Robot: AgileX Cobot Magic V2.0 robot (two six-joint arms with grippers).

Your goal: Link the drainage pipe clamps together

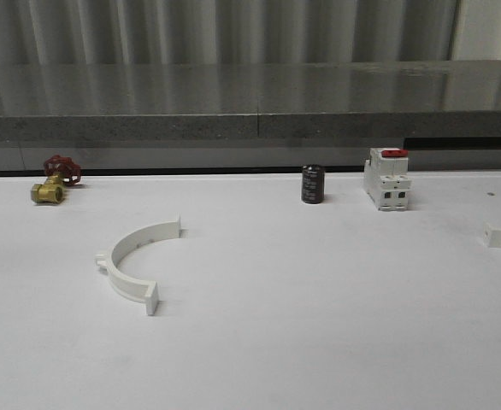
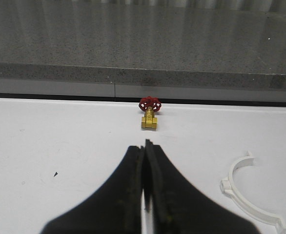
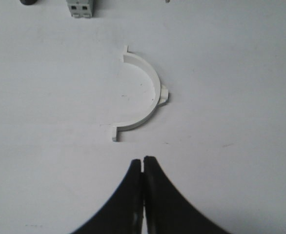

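Two half-ring clamps lie flat on the white table point(image 1: 319, 342), well apart: one point(image 1: 136, 260) at front-left w/ open side facing right, the other point(image 3: 142, 92) off at the right edge, open side likely facing back toward it, so they look laid out ready to slide together. Left gripper point(image 2: 146, 161) and right gripper point(image 3: 143, 168) both have fingers pressed together, holding nothing. Nothing joined yet. Brass valve point(image 1: 52, 181), black cylinder point(image 1: 312, 184), breaker point(image 1: 386, 178) sit along the back, out of the way.

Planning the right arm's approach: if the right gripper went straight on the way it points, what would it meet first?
Probably the white clamp half lying on the table just ahead of the shut right gripper; the breaker lies farther on and off to the side. Depth is uncertain.
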